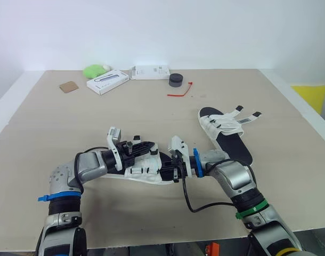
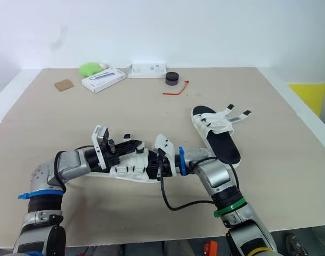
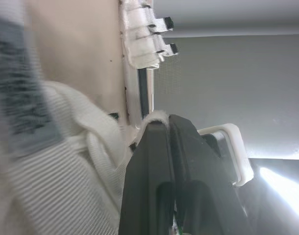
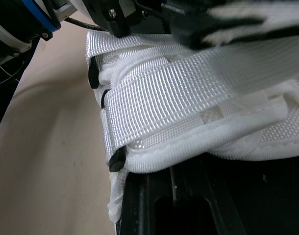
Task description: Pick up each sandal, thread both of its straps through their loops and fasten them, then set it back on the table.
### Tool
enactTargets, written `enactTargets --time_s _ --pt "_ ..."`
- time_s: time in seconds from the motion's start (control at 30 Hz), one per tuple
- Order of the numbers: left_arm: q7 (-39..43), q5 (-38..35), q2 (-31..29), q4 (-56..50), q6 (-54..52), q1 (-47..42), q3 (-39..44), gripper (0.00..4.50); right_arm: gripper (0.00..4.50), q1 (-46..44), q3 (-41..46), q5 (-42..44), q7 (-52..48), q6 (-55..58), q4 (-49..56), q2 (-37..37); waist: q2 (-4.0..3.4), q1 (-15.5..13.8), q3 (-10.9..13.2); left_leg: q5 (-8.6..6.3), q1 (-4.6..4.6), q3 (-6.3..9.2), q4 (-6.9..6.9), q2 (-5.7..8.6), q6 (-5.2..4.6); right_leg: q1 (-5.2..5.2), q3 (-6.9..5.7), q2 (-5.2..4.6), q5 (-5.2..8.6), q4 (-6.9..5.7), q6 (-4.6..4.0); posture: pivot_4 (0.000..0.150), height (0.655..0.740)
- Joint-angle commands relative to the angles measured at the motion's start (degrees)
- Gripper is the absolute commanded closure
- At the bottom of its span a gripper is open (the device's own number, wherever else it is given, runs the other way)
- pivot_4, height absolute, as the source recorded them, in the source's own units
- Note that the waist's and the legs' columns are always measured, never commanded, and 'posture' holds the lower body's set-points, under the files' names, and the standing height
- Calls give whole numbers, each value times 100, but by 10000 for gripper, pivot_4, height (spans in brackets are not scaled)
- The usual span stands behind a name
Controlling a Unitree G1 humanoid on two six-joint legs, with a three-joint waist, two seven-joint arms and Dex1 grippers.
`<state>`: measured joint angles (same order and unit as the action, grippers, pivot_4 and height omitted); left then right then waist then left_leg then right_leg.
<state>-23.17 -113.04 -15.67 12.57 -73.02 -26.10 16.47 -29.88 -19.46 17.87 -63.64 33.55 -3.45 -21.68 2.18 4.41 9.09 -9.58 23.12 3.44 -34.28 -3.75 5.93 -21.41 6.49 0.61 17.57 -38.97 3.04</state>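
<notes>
One white-strapped sandal with a black sole (image 1: pixel 141 172) is held on the table's front between my two grippers. My left gripper (image 1: pixel 149 148) is shut on the end of one of its white straps (image 3: pixel 157 116). From the other side, my right gripper (image 1: pixel 170 169) is shut on the sandal's edge, with the webbing straps (image 4: pixel 188 93) right over its fingers (image 4: pixel 154 205). The second sandal (image 1: pixel 226 133) lies flat on the table to the right, its two straps (image 1: pixel 245 116) loose and splayed outward.
Along the far edge lie a green object (image 1: pixel 95 70), two white boxes (image 1: pixel 107 81) (image 1: pixel 150 72), a small black round tin (image 1: pixel 176 80), a red tie (image 1: pixel 181 92) and a brown card (image 1: pixel 68 86). The table's front edge (image 1: pixel 152 242) is close to my arms.
</notes>
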Motion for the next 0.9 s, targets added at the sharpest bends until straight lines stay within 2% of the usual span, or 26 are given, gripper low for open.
enactTargets --time_s 0.03,0.07,0.17,0.33,0.37,0.43,0.57,0.77,0.9 --pt "-308 515 -324 16 481 196 -111 38991 45000 301 -382 -134 -130 197 -222 -77 -2 6 -4 -1 -2 0 1 0 1 -1 0 0 1 1 -1 1500 7400" --pt "-285 609 -324 16 575 200 -133 36461 45000 302 -381 -134 -127 202 -215 -79 -6 6 -9 -2 -3 0 3 0 3 -1 0 0 1 6 -2 1500 7400" --pt "-249 1002 -367 46 829 178 -193 23130 45000 319 -365 -129 -131 216 -183 -100 0 -2 -27 -3 -4 1 17 0 4 1 -1 0 2 24 -4 1500 7400" --pt "-136 1580 -338 87 1286 65 -162 1969 45000 354 -345 -125 -129 229 -149 -126 -34 -1 -85 -8 -6 0 42 0 4 13 -1 -1 1 66 -1 1500 7400" --pt "-130 1568 -280 103 1338 23 -140 478 45000 356 -344 -127 -126 229 -150 -124 -31 -3 -96 -11 -5 -1 50 0 5 13 0 -1 1 75 0 1500 7400" --pt "-52 1493 -169 103 1393 -53 -98 478 45000 355 -340 -134 -130 231 -154 -114 -33 -4 -103 -22 -5 -1 62 0 3 15 0 -2 -3 83 15 1500 7400" --pt "417 894 8 -149 1359 -327 75 478 45000 335 -336 -150 -142 224 -169 -92 -32 -12 -101 -35 1 0 73 -1 2 29 -1 0 7 83 13 1500 7400" --pt "1071 109 33 -360 1343 -961 224 478 45000 342 -340 -163 -165 215 -171 -89 13 -10 -71 -32 18 4 73 -2 2 16 -5 1 6 82 14 1500 7400" --pt "1541 4 199 -251 1312 -1555 588 478 45000 348 -348 -170 -163 224 -161 -67 14 -6 -70 -33 21 3 73 -2 2 15 -5 2 6 83 14 1500 7400"
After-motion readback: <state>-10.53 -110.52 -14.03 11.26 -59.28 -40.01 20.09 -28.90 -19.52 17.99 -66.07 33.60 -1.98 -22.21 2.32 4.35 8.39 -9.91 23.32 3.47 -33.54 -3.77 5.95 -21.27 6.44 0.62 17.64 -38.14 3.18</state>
